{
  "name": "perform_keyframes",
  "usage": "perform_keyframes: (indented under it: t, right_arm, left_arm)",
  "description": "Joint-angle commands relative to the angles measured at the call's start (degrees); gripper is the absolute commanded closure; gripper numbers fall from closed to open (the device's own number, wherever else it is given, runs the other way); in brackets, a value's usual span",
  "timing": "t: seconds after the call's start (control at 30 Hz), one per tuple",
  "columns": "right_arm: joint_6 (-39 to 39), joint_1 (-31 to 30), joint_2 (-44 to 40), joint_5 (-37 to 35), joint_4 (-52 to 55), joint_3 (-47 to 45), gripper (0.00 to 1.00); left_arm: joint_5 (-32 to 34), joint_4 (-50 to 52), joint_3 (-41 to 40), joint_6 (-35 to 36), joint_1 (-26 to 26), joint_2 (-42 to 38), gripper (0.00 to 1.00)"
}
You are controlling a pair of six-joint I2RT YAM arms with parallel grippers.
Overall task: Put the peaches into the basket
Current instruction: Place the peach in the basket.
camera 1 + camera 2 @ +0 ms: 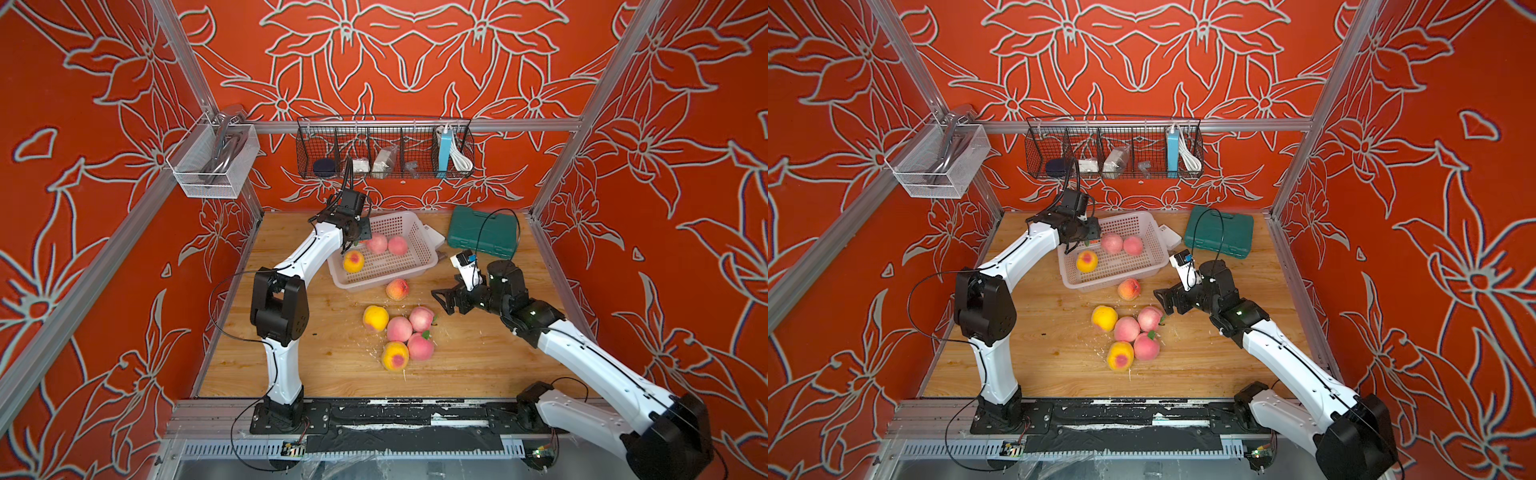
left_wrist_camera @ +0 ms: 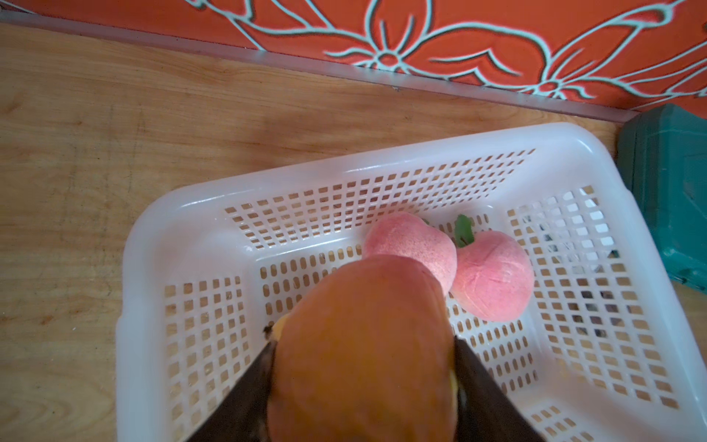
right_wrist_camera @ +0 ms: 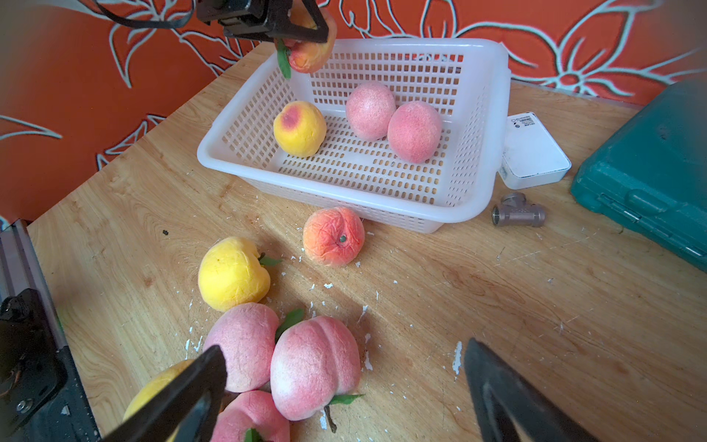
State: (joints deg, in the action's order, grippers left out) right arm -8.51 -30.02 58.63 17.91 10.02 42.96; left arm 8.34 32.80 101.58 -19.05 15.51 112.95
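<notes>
The left hand (image 2: 363, 341), clamped on an orange peach (image 3: 311, 57) largely hidden in both top views, hangs over the basket (image 3: 336, 189) holding 3 peaches (image 3: 370, 111). The right hand (image 3: 346, 354) gapes wide above peaches (image 3: 315, 367) outside the basket.

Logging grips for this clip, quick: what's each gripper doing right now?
Left gripper: closed on an orange-red peach, above the basket.
Right gripper: open, holding nothing.

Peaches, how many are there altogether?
10. In the basket: two pink peaches, one yellow peach. The left hand holds one peach over it. One orange peach sits on the table beside the basket; five peaches cluster nearer the front. None seems hidden.
</notes>
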Motion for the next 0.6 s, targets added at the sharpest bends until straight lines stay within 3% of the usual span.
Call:
perform_keyframes:
  t: [0.0,0.57]
  right_arm:
    - [-0.2,0.2,0.1,-0.8,-0.4,-0.7,0.01]
    - [-0.2,0.2,1.4,-0.9,-0.6,-0.5,0.01]
  left_arm:
    - [1.8,-1.0,1.8,0.9,-1.0,1.8,0.48]
    - [1.9,-1.6,1.2,1.1,-4.3,6.0,0.48]
